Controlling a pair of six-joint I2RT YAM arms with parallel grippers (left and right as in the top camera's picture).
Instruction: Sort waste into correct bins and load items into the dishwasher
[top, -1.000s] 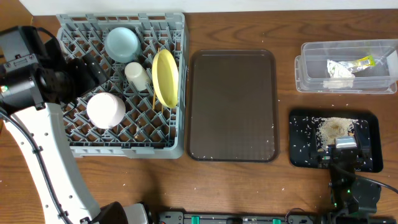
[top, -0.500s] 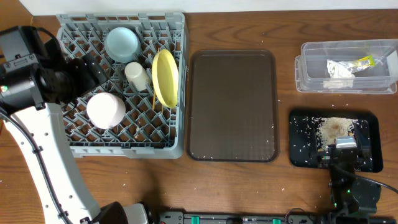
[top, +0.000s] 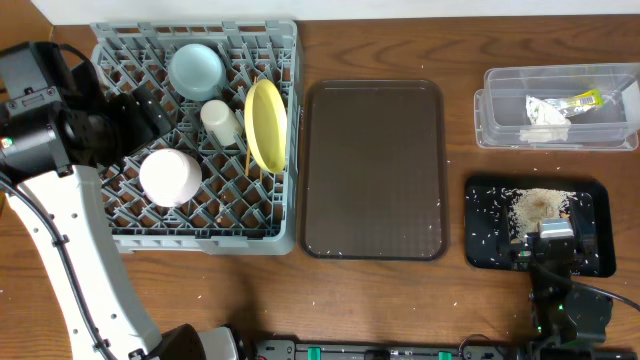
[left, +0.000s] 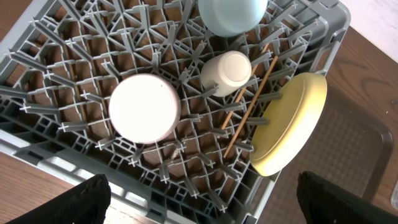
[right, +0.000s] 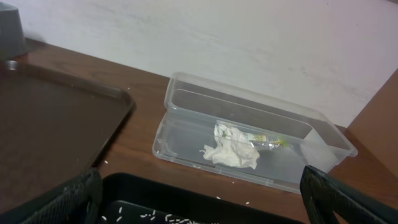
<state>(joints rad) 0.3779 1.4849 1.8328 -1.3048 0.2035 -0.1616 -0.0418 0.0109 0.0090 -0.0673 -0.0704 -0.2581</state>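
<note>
The grey dishwasher rack (top: 198, 244) holds a light blue bowl (top: 196, 70), a small white cup (top: 220, 120), a white bowl (top: 171, 176), an upright yellow plate (top: 265, 125) and wooden chopsticks (left: 249, 106). My left gripper (left: 202, 208) hangs open above the rack's left side, with nothing between its fingers. A crumpled white wrapper (top: 545, 110) and a yellow-green packet (top: 585, 98) lie in the clear tub (top: 490, 120). Rice scraps (top: 535, 205) lie in the black tray (top: 600, 200). Over that tray's near edge my right gripper (right: 202, 205) stands open and holds nothing.
A large dark brown serving tray (top: 373, 170) lies between the rack and the two bins. Stray rice grains dot the wooden table around the black tray. My left arm (top: 60, 200) runs along the rack's left side.
</note>
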